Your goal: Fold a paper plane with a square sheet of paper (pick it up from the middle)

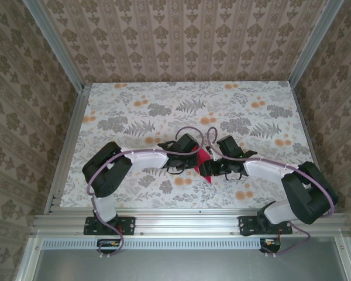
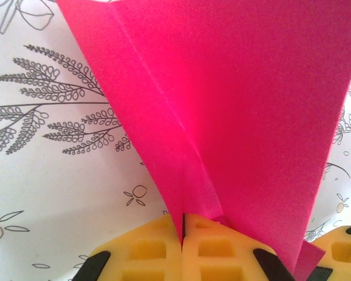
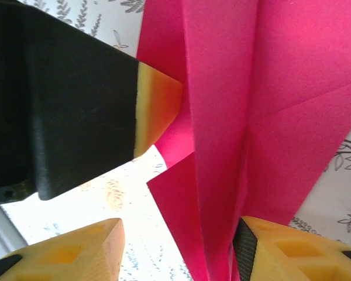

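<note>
My left gripper (image 2: 183, 221) is pinched tight on the paper plane (image 2: 234, 117): in the left wrist view the two yellow fingers (image 2: 146, 249) sit pressed together at the bottom, with the centre crease of the magenta sheet caught in the seam between them. From there the paper fans out wide and away from me, one fold line running up its left side. My right gripper (image 3: 178, 234) has its jaws standing apart. In the right wrist view the narrow folded strip of the plane runs down between my fingers and lies against the right one (image 3: 292, 246), while the left one is clear of it, with patterned table showing in the gap. The black, yellow-tipped finger of my left gripper (image 3: 158, 111) reaches in from the upper left and touches the paper's edge. From above, both arms meet around the middle of the table's (image 1: 134, 105) width, nearer its near edge than its far edge, the left gripper (image 1: 190, 157) and right gripper (image 1: 215, 167) almost nose to nose, with the paper plane (image 1: 205, 159) between them.
</note>
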You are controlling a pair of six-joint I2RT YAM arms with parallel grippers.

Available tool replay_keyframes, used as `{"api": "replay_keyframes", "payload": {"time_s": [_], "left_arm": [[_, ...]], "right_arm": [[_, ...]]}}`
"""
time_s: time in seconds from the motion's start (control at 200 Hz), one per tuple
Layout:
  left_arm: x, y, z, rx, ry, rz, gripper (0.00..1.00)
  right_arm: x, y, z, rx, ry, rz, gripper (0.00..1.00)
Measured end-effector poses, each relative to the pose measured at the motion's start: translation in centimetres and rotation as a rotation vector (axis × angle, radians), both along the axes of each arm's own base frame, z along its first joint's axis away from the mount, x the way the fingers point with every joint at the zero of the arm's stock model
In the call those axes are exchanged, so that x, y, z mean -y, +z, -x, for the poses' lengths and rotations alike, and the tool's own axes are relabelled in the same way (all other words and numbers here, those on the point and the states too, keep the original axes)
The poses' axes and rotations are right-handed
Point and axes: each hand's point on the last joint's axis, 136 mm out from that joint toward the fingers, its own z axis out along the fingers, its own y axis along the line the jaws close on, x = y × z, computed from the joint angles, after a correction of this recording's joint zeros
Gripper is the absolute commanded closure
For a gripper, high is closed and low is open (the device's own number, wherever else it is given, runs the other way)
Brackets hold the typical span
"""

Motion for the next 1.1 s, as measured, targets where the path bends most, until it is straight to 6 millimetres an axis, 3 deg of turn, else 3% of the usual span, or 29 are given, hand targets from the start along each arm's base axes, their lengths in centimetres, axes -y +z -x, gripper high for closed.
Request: {"api": "replay_keyframes", "payload": {"time_s": [0.305, 0.625, 0.855, 1.01, 1.1], "left_arm": [[0.1, -0.1, 0.1, -0.003, -0.004, 0.008, 1.00], [0.3, 0.0, 0.1, -0.004, -0.008, 0.017, 1.00], [0.3, -0.1, 0.2, -0.007, -0.008, 0.022, 0.97], [0.2, -0.2, 0.3, -0.005, -0.008, 0.029, 0.91], [0.0, 0.3, 0.4, 0.001, -0.003, 0.041, 0.79]], "right_arm": [[0.5, -0.6, -0.5, 0.061, -0.006, 0.090, 0.58], [0.9, -1.1, -1.0, 0.081, -0.017, 0.141, 0.63], [0.9, -1.4, -1.2, 0.085, -0.014, 0.163, 0.80], [1.0, -1.4, -1.5, 0.089, -0.025, 0.175, 0.93], [1.1, -1.3, -1.6, 0.093, -0.033, 0.181, 0.97]]}}
